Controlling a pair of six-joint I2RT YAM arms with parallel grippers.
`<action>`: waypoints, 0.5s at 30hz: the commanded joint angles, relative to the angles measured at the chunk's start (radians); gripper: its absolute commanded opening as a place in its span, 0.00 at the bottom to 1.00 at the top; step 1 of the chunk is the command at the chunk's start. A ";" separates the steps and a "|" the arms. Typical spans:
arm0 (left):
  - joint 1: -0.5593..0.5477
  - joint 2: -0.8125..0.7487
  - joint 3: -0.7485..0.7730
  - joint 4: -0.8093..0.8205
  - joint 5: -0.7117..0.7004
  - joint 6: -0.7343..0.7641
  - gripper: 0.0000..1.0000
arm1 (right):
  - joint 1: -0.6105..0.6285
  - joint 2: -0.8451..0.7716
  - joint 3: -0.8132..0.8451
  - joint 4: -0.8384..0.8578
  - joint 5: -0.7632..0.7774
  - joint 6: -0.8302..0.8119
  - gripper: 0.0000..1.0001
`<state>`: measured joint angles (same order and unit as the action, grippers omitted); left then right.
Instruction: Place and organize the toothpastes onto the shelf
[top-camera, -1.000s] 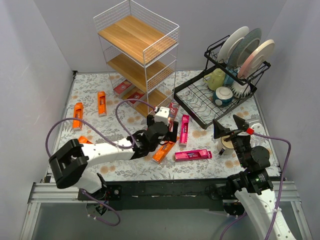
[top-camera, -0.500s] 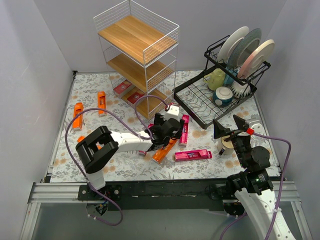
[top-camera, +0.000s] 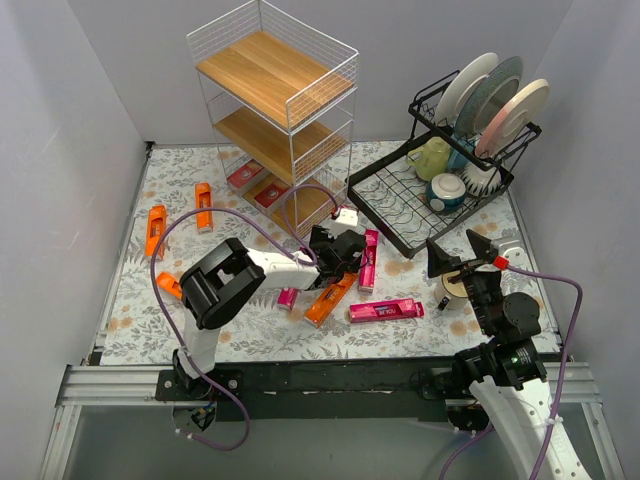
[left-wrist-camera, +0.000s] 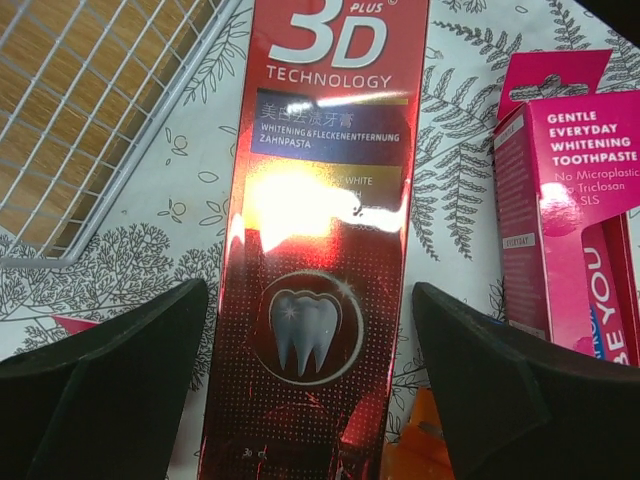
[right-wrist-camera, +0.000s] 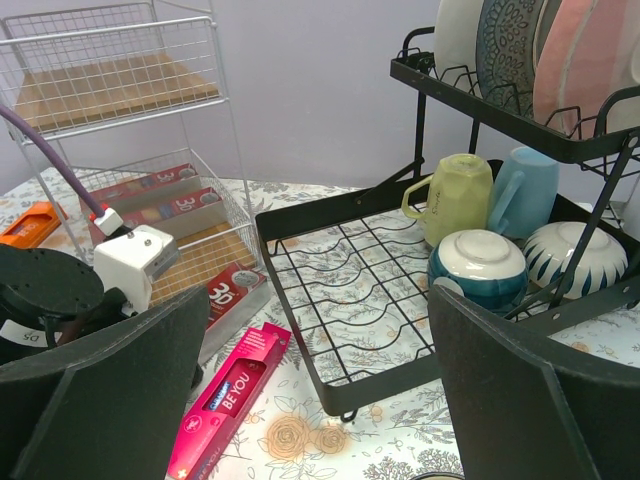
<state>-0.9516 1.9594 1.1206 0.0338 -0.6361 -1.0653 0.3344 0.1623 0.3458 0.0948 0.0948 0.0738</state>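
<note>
From above, the left gripper (top-camera: 338, 250) hangs low at the foot of the shelf (top-camera: 275, 110), among a pink box (top-camera: 368, 258) and an orange box (top-camera: 330, 298), and the right gripper (top-camera: 455, 262) is raised near the dish rack (top-camera: 400, 215). Left wrist: fingers (left-wrist-camera: 100, 380) spread on either side of a red 3D box (left-wrist-camera: 320, 250) lying flat on the table (left-wrist-camera: 460, 130) beside the shelf wire. Right wrist: fingers spread wide, facing the dish rack

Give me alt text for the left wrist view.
The open left gripper straddles a dark red 3D toothpaste box lying on the floral table. A pink box lies to its right, the wire shelf at upper left.
</note>
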 joint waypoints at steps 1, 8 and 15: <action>0.004 0.010 0.031 -0.054 0.010 -0.012 0.79 | 0.005 -0.010 0.030 0.028 0.005 0.001 0.99; 0.005 0.021 0.036 -0.092 0.050 -0.041 0.58 | 0.005 -0.010 0.030 0.028 0.005 0.001 0.98; 0.004 -0.065 0.021 -0.127 0.093 -0.044 0.49 | 0.005 -0.012 0.032 0.028 0.005 0.000 0.99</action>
<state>-0.9493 1.9671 1.1477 -0.0090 -0.5949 -1.1042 0.3344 0.1604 0.3458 0.0948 0.0948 0.0750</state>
